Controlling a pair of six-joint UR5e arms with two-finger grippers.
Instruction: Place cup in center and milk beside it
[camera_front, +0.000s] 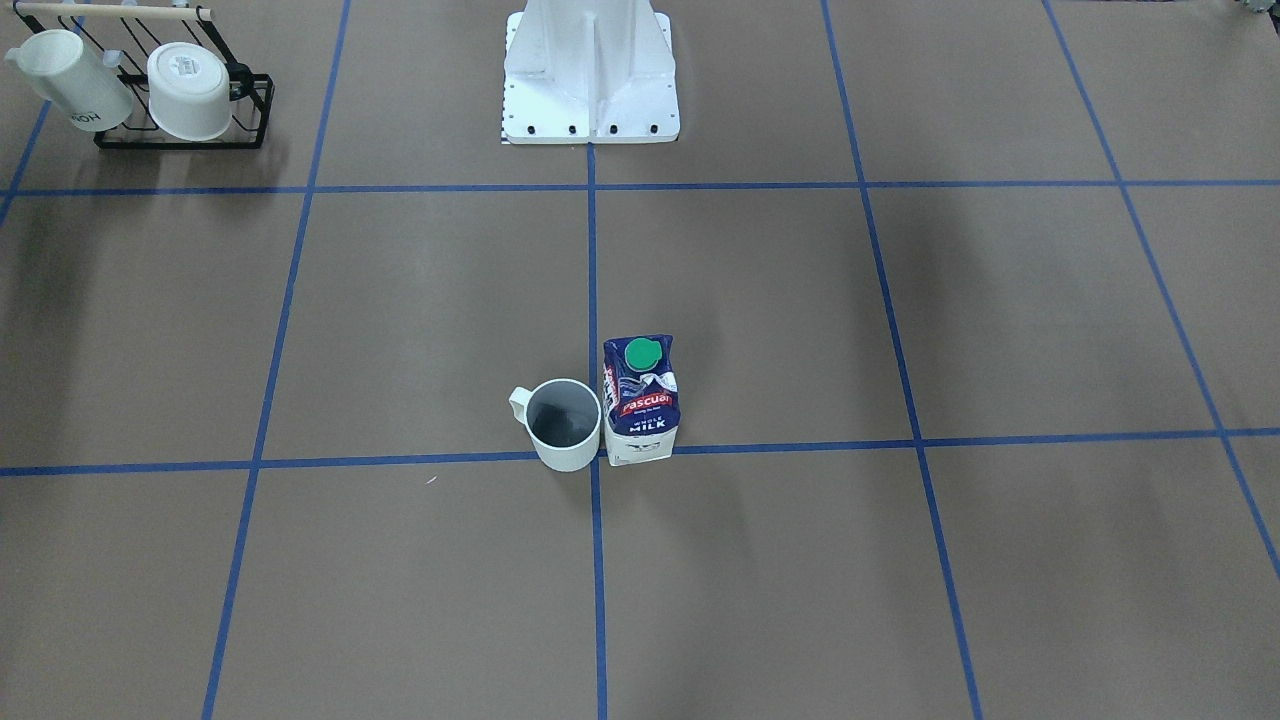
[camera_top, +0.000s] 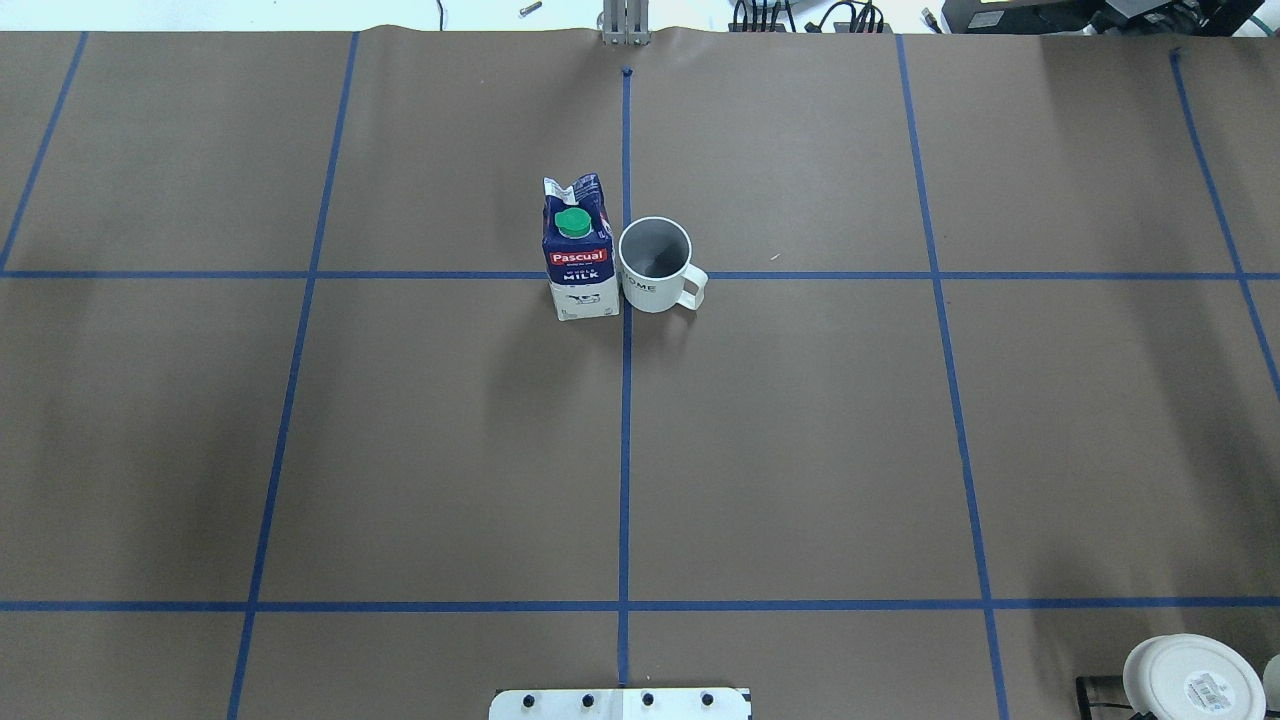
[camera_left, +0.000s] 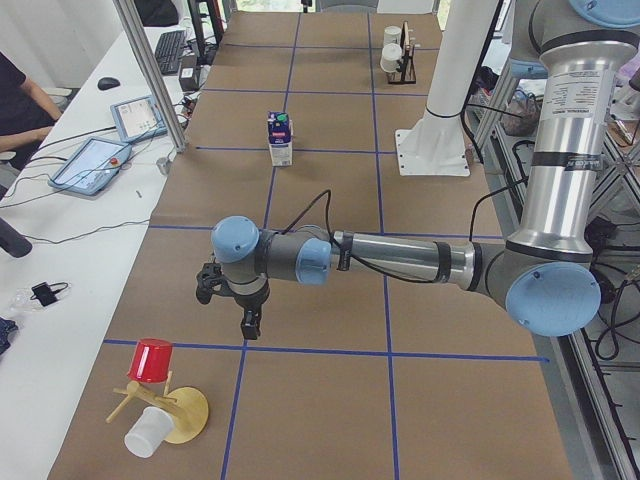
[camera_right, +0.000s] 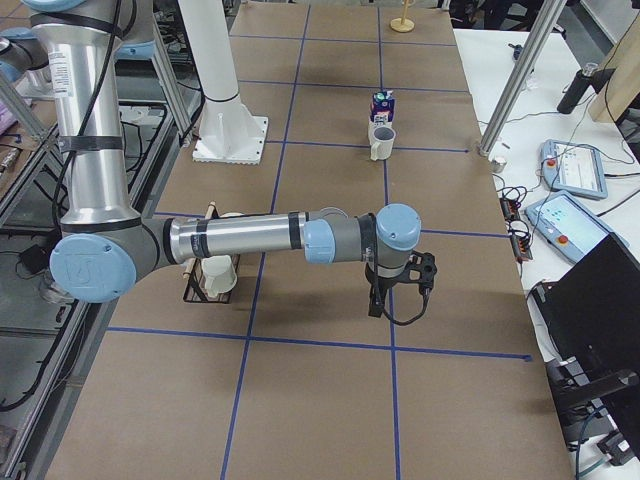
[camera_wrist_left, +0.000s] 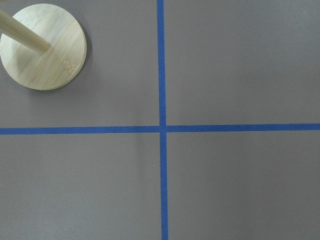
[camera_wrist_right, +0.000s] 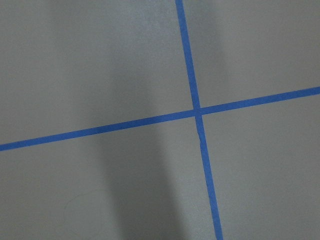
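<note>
The cup (camera_front: 565, 425), a small white mug with a dark grey inside, stands upright at the table's centre line, its handle turned away from the milk. The milk (camera_front: 641, 400), a blue carton with a green cap, stands upright right beside it, almost touching. Both show in the overhead view, cup (camera_top: 655, 265) and milk (camera_top: 580, 262). My left gripper (camera_left: 247, 323) hangs over bare table far from them, near a wooden stand. My right gripper (camera_right: 374, 302) hangs over bare table on the other side. I cannot tell whether either is open or shut.
A black rack (camera_front: 185, 100) with two white mugs stands near the robot's right side. A wooden stand (camera_left: 165, 405) with a red cup and a white cup sits at the table's left end. The robot base (camera_front: 590, 75) is at the back.
</note>
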